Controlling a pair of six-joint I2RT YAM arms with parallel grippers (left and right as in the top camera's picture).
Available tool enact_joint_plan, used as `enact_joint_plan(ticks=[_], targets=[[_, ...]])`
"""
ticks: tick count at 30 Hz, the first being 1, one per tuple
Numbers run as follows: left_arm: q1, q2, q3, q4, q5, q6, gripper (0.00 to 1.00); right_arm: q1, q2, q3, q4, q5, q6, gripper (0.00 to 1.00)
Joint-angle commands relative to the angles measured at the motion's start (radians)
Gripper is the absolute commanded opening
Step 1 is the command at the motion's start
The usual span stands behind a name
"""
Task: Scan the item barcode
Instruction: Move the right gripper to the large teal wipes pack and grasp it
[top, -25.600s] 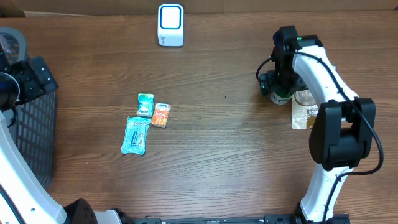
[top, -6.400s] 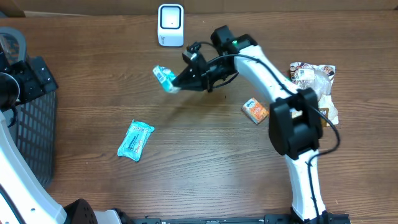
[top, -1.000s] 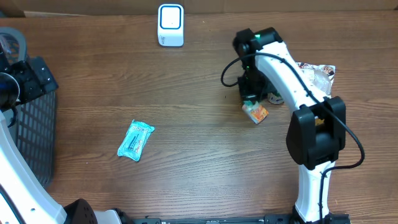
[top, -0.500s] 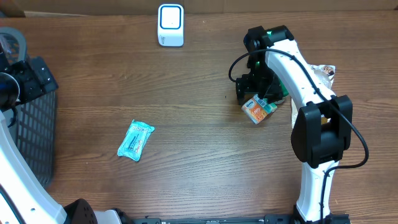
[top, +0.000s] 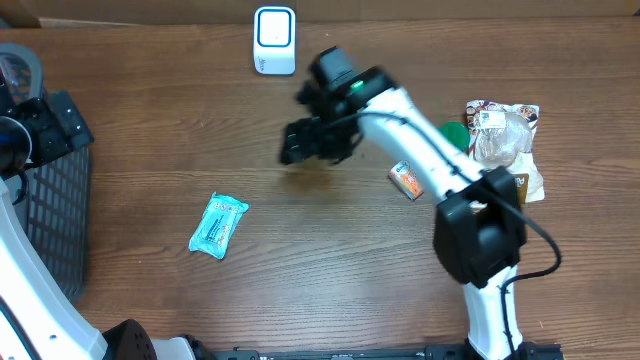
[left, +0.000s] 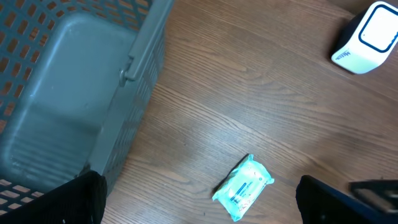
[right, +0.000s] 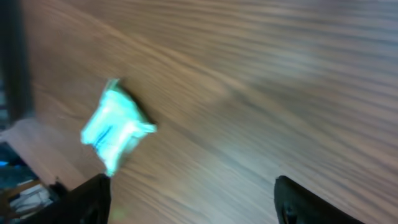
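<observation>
Right gripper (right: 193, 202) is held just below the scanner (top: 274, 40), a touch to its right. The fingers are spread and seemingly nothing is between them, though that view is badly blurred. The teal packet (top: 218, 224) is seen lying flat and untouched, well below the scanner and slightly left. An orange packet (top: 407, 180) is down-right of the scanner. Left gripper (left: 199, 205) is wide apart and empty, far left of the scanner by the basket (left: 134, 112).

basket (top: 55, 200) at left edge, packet (top: 219, 225) right of it, scanner (top: 274, 40) behind
</observation>
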Motion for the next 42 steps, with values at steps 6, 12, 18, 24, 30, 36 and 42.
enact_joint_plan(ticks=[6,12,18,24,30,36,42], targets=[[-0.002,0.004,0.010,0.001,0.010,0.016,0.99,0.184,0.131,-0.055,0.182,-0.027,0.114,0.74],[-0.002,0.004,0.010,0.001,0.011,0.016,1.00,0.247,0.181,-0.055,0.293,-0.013,0.114,0.72],[-0.002,0.004,0.010,0.001,0.011,0.016,1.00,0.267,0.214,-0.055,0.317,0.019,0.113,0.72],[-0.002,0.004,0.010,0.001,0.011,0.016,1.00,0.285,0.235,-0.055,0.336,0.053,0.114,0.60],[-0.002,0.004,0.010,0.001,0.011,0.016,1.00,0.288,0.236,-0.055,0.355,0.052,0.114,0.22],[-0.002,0.004,0.010,0.001,0.011,0.016,1.00,0.246,0.216,-0.009,0.282,0.042,0.113,0.04],[-0.002,0.004,0.010,0.001,0.010,0.016,0.99,0.145,0.177,0.099,0.117,0.084,0.069,0.04]])
